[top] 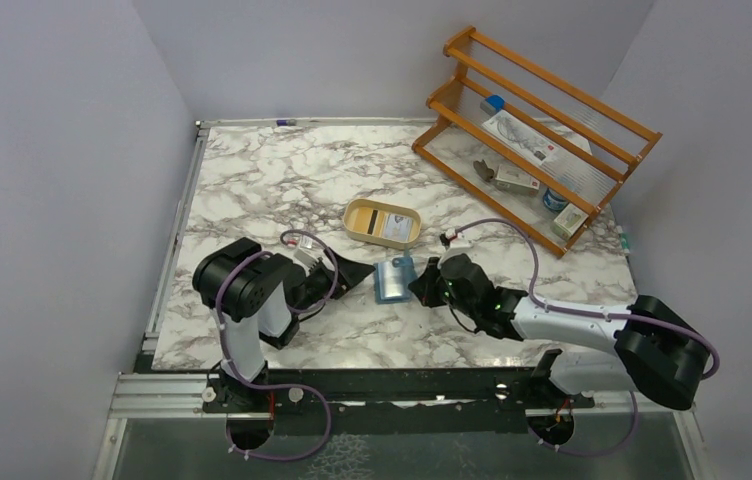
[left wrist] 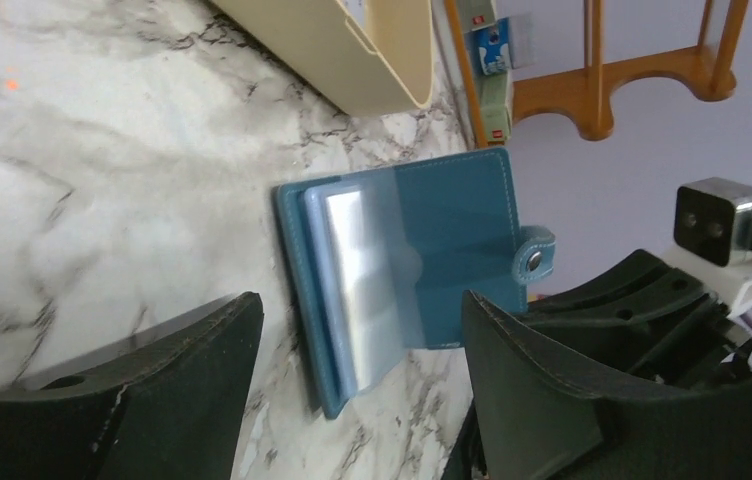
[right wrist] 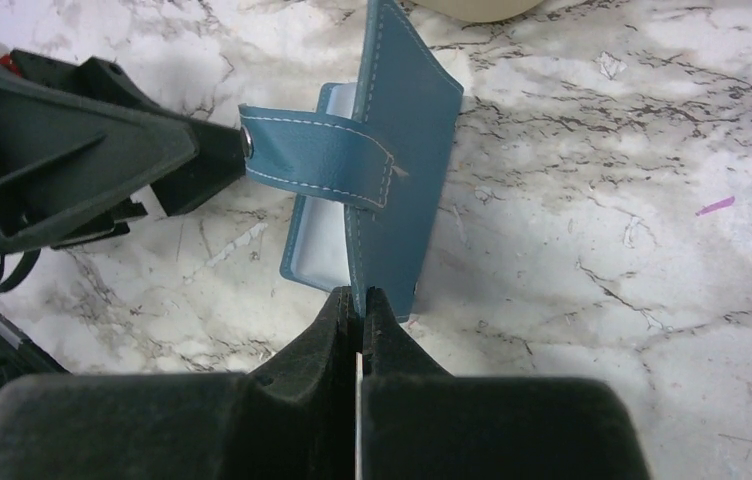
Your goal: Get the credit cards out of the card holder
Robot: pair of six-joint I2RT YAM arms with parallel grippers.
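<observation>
Two grippers faced each other across the card holder, which lay on the marble table at the centre of the top view, just below the tan dish. A pale card already lay in that dish.

Your right gripper was pinched together on the lower edge of the teal cover. It held that flap up off the table, with the snap tab reaching toward the left of the right-wrist frame. Your left gripper had its fingers spread wide and held nothing.

The relation that mattered was this. The holder's long axis ran up and down the top view, so it sat broadside to both arms. With the cover lifted, the inner pockets were turned toward your left gripper. In the left wrist view the holder filled the gap straight ahead between the two fingers. The credit cards showed there only as a pale sheen behind a pocket, with their long edges running top to bottom of that frame. I could not tell how many were left inside.

Both arms were close to the holder, but your right was taken up with the cover. My judgement is that the pull fell to your left arm: reach forward a little, close on an exposed card edge and draw it back toward the left of the top view.
</observation>
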